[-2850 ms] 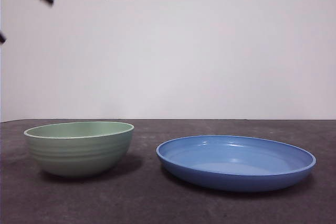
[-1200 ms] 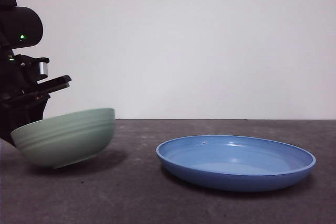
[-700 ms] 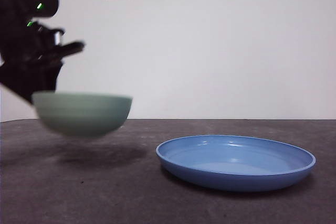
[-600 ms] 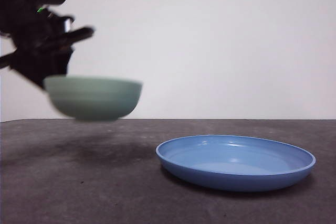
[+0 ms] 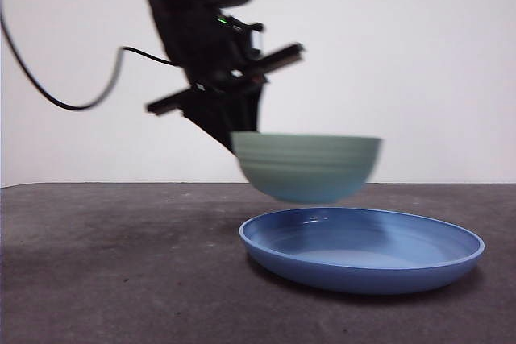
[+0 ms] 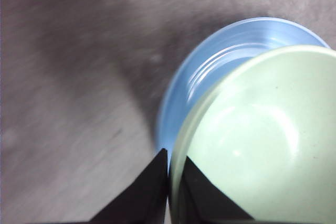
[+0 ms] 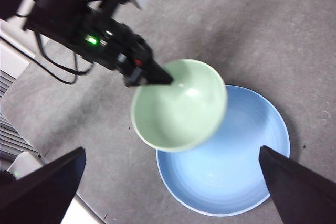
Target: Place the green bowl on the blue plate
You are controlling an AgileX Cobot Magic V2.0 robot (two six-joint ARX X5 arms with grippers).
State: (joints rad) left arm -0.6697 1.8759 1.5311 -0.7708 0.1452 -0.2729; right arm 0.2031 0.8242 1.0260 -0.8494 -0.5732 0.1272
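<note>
Above the blue plate (image 5: 363, 249), left fingers (image 6: 169, 167) pinch the green bowl's (image 5: 307, 165) rim.

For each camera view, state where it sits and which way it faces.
Front view: low at table height, looking level across; shows the left gripper holding the green bowl above the blue plate.
Left wrist view: on the left arm, looking down along its jaws, shut on the bowl's rim.
Right wrist view: high on the waiting right arm, looking down; the right gripper has wide-open jaws.
All three views share bowl and plate.
</note>
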